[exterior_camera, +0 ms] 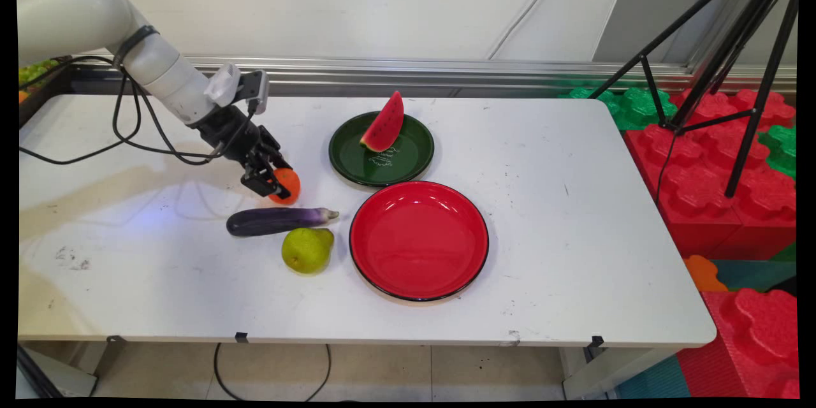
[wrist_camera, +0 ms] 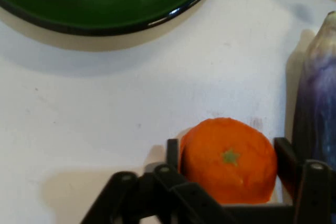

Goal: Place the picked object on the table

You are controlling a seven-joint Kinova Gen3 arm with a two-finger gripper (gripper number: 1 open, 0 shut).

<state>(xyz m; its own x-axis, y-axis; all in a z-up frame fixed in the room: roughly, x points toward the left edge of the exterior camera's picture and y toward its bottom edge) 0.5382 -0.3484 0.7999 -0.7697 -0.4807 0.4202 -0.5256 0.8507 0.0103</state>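
My black gripper [exterior_camera: 275,186] is low over the table's left middle, shut on a small orange [exterior_camera: 291,183]. In the hand view the orange [wrist_camera: 229,161] sits between the two fingers [wrist_camera: 172,153], which press on both its sides. A purple eggplant [exterior_camera: 274,220] lies just in front of it, and its pale stem end [wrist_camera: 317,103] shows at the hand view's right edge. A green-yellow pear [exterior_camera: 306,250] rests in front of the eggplant. To the right is a dark green plate [exterior_camera: 344,166] [wrist_camera: 105,3] bearing a watermelon slice [exterior_camera: 384,124].
A big red plate [exterior_camera: 419,239] lies in front of the green one, right of the pear. Red and green foam blocks [exterior_camera: 720,159] and a black tripod [exterior_camera: 733,44] stand beyond the table's right edge. Black cables [exterior_camera: 127,134] hang from the arm.
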